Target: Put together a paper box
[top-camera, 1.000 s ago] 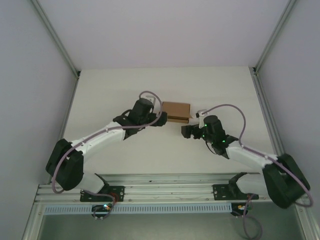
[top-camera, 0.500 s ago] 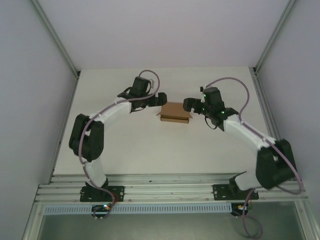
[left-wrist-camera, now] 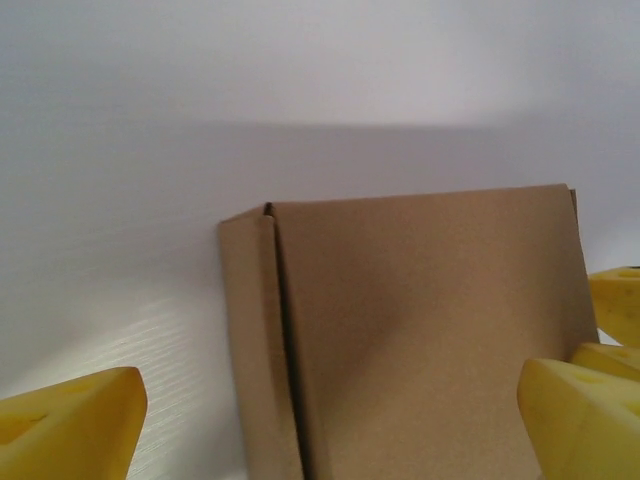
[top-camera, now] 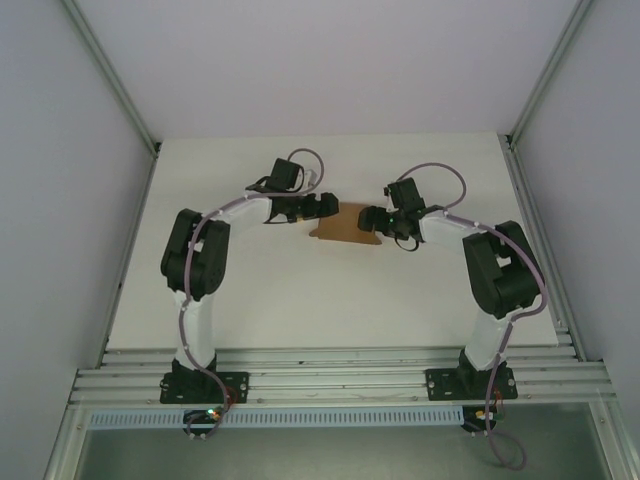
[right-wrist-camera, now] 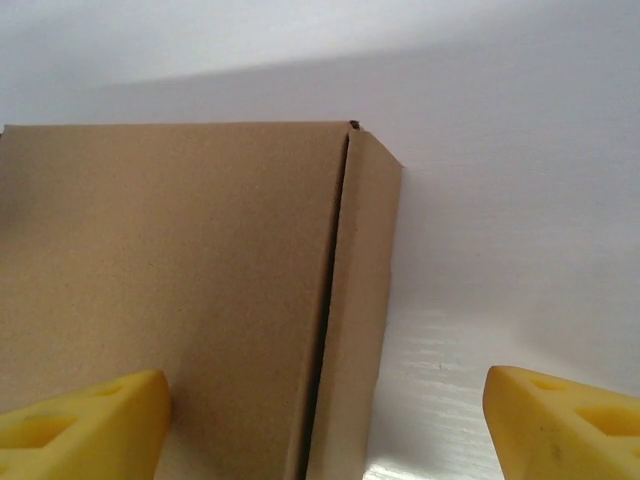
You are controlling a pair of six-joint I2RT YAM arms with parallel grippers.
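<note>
The paper box (top-camera: 340, 228) lies on the white desk (top-camera: 250, 300). The left fingers (left-wrist-camera: 70, 430) and the right fingers (right-wrist-camera: 80, 430) stand wide at its sides, holding nothing.

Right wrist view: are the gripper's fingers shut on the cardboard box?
No, the right gripper has its fingers wide apart, straddling the paper box at its side edge.

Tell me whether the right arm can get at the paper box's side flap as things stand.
Probably yes. The right gripper is at the paper box, jaws open astride the side flap, with bare table beside it; nothing seems to block it.
</note>
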